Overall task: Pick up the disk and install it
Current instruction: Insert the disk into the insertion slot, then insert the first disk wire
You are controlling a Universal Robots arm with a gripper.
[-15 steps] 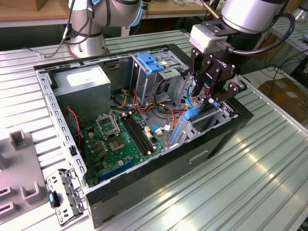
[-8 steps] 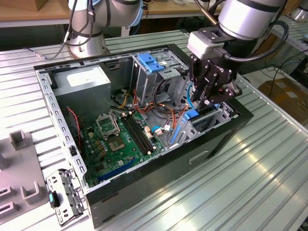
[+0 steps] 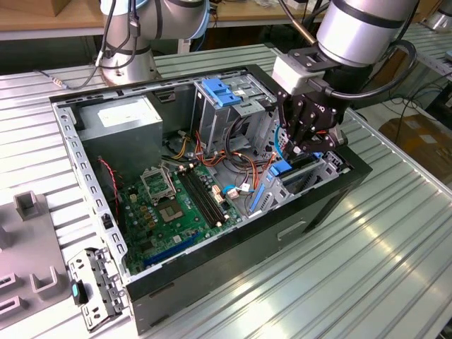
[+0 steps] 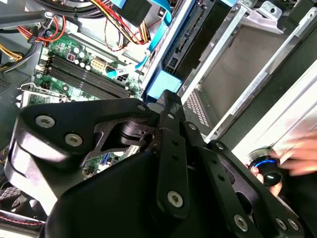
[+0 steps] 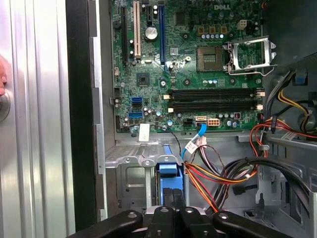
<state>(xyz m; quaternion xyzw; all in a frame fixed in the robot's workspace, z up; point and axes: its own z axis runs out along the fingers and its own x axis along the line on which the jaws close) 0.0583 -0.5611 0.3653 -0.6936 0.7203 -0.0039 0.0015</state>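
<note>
Over the open computer case point(image 3: 226, 272) on the ribbed metal desk point(image 3: 381, 268): end effector point(image 3: 295, 150), down inside the drive cage at the exterior view's right. Fingers drawn together with hardly a gap, tips against the blue carrier end of the disk point(image 4: 161, 84) point(image 5: 168, 171) in both wrist views; pinching it or only pressing, cannot tell. Disk on edge in the cage slot, just beside the motherboard point(image 5: 198, 64). White lettering on the motherboard. White sticker on the grey power-supply box point(image 3: 123, 120), print too small to tell. Blurred hand point(image 4: 299, 153) at a blue-ringed knob point(image 4: 265, 166).
</note>
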